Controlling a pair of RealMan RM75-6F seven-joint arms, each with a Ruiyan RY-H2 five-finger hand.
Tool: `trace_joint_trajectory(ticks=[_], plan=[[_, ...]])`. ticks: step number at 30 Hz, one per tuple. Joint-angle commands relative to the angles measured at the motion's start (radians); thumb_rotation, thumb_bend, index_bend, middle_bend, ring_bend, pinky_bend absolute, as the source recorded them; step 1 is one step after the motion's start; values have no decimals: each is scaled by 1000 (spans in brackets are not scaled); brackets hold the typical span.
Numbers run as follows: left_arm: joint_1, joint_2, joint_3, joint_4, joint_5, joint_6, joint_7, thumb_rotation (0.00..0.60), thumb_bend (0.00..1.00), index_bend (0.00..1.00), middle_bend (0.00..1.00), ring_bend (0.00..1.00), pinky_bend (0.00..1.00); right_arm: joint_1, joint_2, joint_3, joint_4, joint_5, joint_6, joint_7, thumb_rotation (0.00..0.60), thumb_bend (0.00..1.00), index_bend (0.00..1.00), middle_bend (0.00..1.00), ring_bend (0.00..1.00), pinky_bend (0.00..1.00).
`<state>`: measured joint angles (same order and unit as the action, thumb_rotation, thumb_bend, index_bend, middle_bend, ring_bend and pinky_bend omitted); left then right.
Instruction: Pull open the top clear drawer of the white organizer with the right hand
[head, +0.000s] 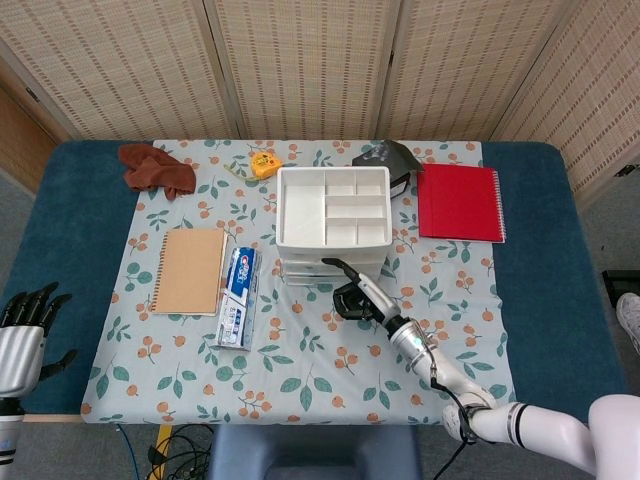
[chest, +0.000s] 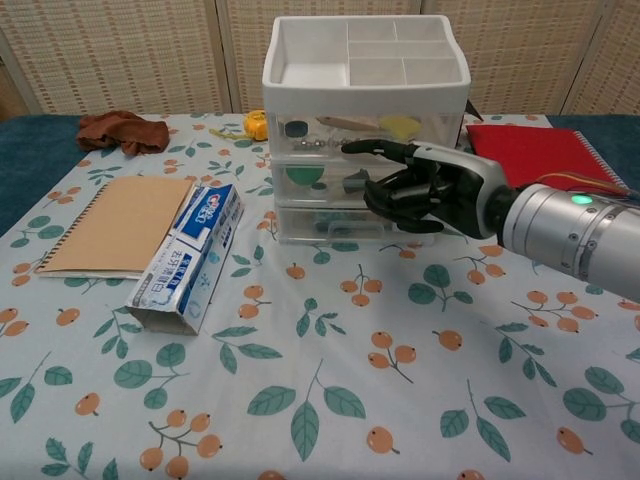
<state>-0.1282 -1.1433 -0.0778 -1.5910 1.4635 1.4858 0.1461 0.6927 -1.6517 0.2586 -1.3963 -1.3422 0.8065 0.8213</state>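
Observation:
The white organizer (head: 333, 207) (chest: 365, 60) stands mid-table, with an open tray on top and three clear drawers below. Its top clear drawer (chest: 325, 130) is closed and holds small items, one of them yellow. My right hand (chest: 425, 188) (head: 352, 290) hovers in front of the drawers. One finger reaches left along the top drawer's lower edge and the others are curled in, holding nothing. Whether the fingertip touches the drawer I cannot tell. My left hand (head: 25, 320) hangs off the table's near left corner with fingers apart.
A tan notebook (head: 188, 270) (chest: 115, 225) and a toothpaste box (head: 237, 295) (chest: 190, 257) lie left of the organizer. A red notebook (head: 459, 202) (chest: 530, 150) lies to its right. A brown cloth (head: 155, 168), a yellow tape measure (head: 264, 164) and a dark object (head: 385, 157) sit behind.

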Motion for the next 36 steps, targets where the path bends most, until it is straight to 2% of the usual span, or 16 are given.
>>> trace_joint_trajectory(ticks=[1, 11, 25, 36], plan=[[0, 0, 0, 1, -1, 0, -1, 600, 151, 198, 122, 134, 107, 7, -6, 2, 8, 0, -1, 0, 600, 633, 73, 790, 884, 987], [-2, 1, -2, 6, -5, -4, -2, 600, 151, 197, 123, 134, 107, 33, -21, 10, 32, 8, -15, 0, 600, 640, 93, 790, 884, 987], [-2, 3, -2, 7, -9, -6, -2, 600, 151, 197, 123, 134, 107, 39, -33, 0, 42, 10, -11, 3, 600, 658, 261, 790, 883, 987], [-3, -1, 1, 11, -7, -7, -2, 600, 151, 197, 123, 134, 107, 17, -19, -22, 12, -6, 20, 10, 600, 659, 270, 790, 883, 987]])
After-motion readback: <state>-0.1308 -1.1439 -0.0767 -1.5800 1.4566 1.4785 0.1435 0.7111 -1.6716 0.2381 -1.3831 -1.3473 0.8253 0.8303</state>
